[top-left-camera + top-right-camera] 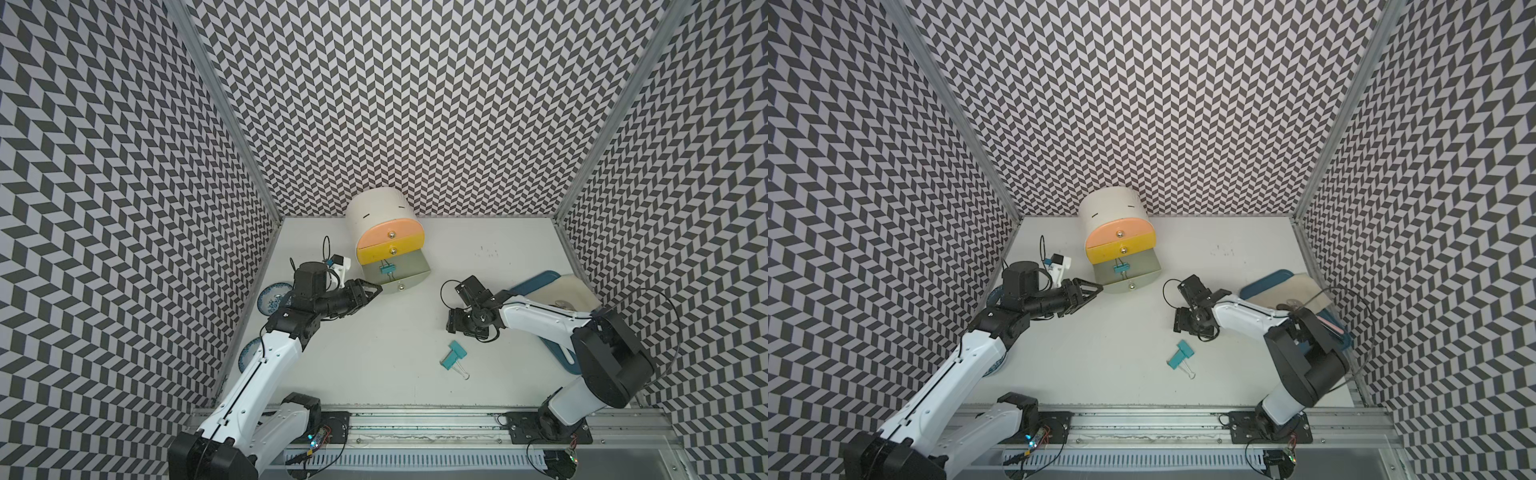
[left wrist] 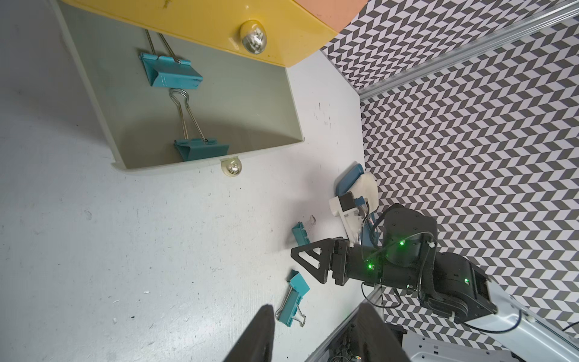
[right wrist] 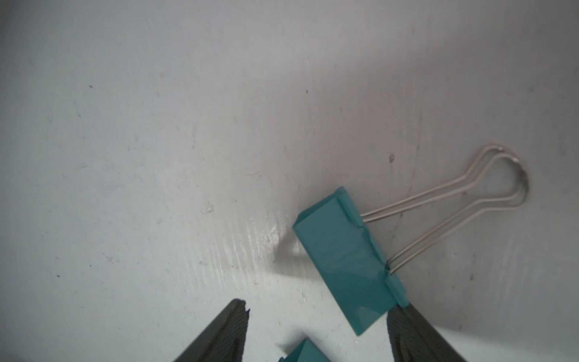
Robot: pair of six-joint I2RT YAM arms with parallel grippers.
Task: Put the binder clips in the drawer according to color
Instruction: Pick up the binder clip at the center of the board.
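The drawer cabinet (image 1: 380,208) stands at the back, white with peach, yellow and grey fronts. Its bottom grey drawer (image 1: 409,266) is pulled out, and two teal binder clips (image 2: 170,70) (image 2: 202,150) lie inside. My left gripper (image 1: 376,288) hovers open and empty just left of that drawer. Three more teal clips (image 1: 457,348) (image 1: 450,362) lie on the table in front, two of them together. My right gripper (image 1: 451,322) hangs open just above the third. In the right wrist view one clip (image 3: 347,260) lies beside a fingertip (image 3: 407,329); another clip's corner (image 3: 300,352) shows between the fingers.
A blue tray (image 1: 536,280) with a beige board (image 1: 569,291) on it sits at the right, partly under my right arm. Two blue-patterned plates (image 1: 272,297) (image 1: 249,353) lie along the left wall beneath my left arm. Patterned walls enclose the table.
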